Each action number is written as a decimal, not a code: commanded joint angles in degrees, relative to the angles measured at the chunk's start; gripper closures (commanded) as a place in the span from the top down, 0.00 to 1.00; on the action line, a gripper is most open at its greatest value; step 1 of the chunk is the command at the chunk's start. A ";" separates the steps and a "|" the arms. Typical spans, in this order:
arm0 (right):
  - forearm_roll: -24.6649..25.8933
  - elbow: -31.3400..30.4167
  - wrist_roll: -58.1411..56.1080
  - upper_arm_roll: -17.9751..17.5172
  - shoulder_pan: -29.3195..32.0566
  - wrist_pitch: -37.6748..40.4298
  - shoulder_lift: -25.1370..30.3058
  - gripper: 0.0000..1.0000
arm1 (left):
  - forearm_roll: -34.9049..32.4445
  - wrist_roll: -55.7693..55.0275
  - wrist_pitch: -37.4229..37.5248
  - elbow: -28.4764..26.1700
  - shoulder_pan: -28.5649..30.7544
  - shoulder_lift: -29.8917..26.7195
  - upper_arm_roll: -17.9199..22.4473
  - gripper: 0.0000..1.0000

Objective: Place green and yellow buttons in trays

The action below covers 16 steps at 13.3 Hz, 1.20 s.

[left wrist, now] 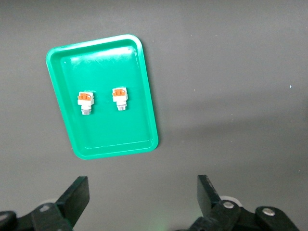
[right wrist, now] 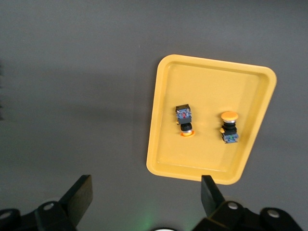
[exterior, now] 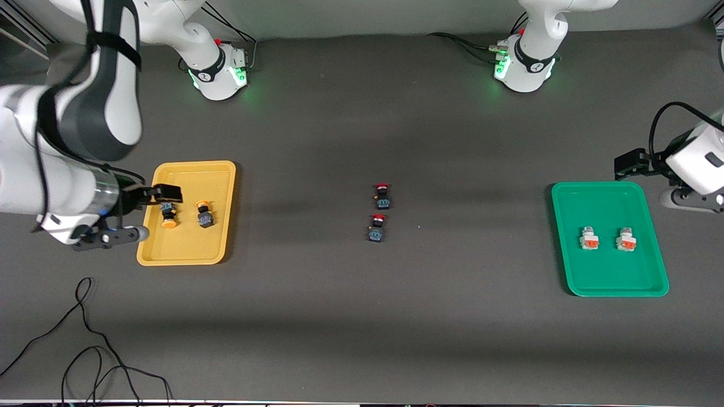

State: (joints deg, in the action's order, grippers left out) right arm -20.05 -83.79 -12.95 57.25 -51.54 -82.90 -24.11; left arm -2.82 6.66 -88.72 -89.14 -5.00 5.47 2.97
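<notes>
Two orange-yellow-capped buttons lie in the yellow tray. They also show in the right wrist view, on that tray. Two white-silver buttons with orange-red blocks lie in the green tray. They also show in the left wrist view, on that tray. My right gripper is open and empty over the yellow tray's outer rim. My left gripper is open and empty, over bare table beside the green tray.
Two red-capped black switches lie mid-table between the trays. A loose black cable curls on the table near the front camera at the right arm's end.
</notes>
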 commanded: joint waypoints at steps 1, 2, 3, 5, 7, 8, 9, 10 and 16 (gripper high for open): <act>4.57 0.65 1.79 -0.04 -0.32 1.86 4.59 1.00 | 0.54 -0.42 -5.05 -7.10 0.96 -4.94 -2.08 1.00; 5.98 0.65 1.79 -0.12 -0.32 1.95 5.99 1.00 | 0.53 -0.42 -6.19 -7.02 0.96 -4.68 -2.09 1.00; 7.56 0.56 1.79 -0.39 -0.23 1.86 7.57 1.00 | 0.53 -0.25 -7.07 -6.67 0.96 -4.33 -2.09 1.00; 10.11 -0.22 3.18 -2.39 0.82 1.95 11.17 1.00 | 0.62 -0.42 -7.00 -5.97 0.52 -3.36 -2.09 1.00; 14.14 -1.28 5.64 -11.58 8.25 1.86 15.48 1.00 | 0.62 -0.25 -6.38 -5.87 1.14 -2.48 -2.09 1.00; 16.43 -2.50 6.96 -17.90 13.86 1.51 17.85 1.00 | 0.62 -0.16 -6.29 -5.87 1.22 -2.40 -2.00 1.00; 17.58 -3.82 8.36 -24.67 20.10 0.99 19.53 1.00 | 0.62 -0.07 -6.20 -5.87 1.14 -2.39 -2.00 1.00; 18.20 -5.14 8.81 -30.30 25.73 0.46 20.85 1.00 | 0.62 -0.16 -5.86 -5.96 1.14 -2.39 -2.00 1.00; 19.61 -13.68 8.82 -45.03 42.03 -6.66 26.23 1.00 | 0.53 0.55 -4.71 -5.96 1.93 -2.39 -1.74 1.00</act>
State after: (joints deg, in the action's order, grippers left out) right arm -1.86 -94.66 -5.69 14.30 -11.30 -87.16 -0.02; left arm -2.74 6.68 -94.18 -94.58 -3.72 3.77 1.46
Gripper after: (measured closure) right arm 0.000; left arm 0.000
